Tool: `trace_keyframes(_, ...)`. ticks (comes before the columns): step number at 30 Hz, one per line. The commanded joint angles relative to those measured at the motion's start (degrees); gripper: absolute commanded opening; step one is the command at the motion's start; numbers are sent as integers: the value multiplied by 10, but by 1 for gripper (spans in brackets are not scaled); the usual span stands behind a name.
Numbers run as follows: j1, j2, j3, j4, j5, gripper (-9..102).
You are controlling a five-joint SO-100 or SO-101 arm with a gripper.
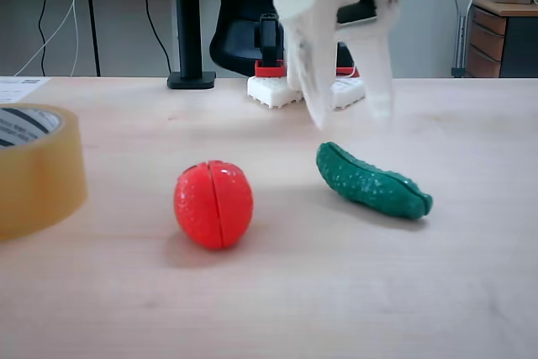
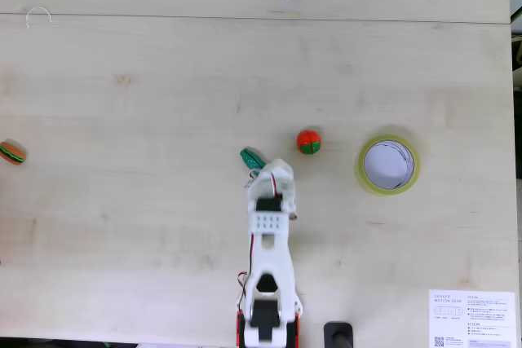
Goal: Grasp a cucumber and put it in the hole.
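Observation:
The dark green bumpy cucumber (image 1: 374,181) lies on the wooden table, right of centre in a fixed view. From above, only its end (image 2: 249,157) pokes out beside the arm. My white gripper (image 1: 349,115) hangs just above and behind it, blurred, fingers spread open and holding nothing. In the view from above, the gripper (image 2: 263,172) covers most of the cucumber. The yellowish-tan tape roll (image 2: 363,170) lies flat to the right, its round hole (image 2: 388,163) facing up. In the low view the roll (image 1: 38,178) sits at the left edge.
A red toy strawberry (image 1: 213,204) (image 2: 307,141) sits between the cucumber and the tape roll. A small toy burger (image 2: 11,152) lies at the far left edge, and a printed sheet (image 2: 473,318) at the bottom right. A black post base (image 1: 190,80) stands behind.

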Motion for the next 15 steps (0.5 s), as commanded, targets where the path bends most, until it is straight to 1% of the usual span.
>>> trace_keyframes(1, -13, -42, -84, 20, -4, 32)
trace_keyframes(10, -32, -128, -130, 25, -4, 31)
trace_keyframes(15, -32, -185, -188, 83, -4, 26)
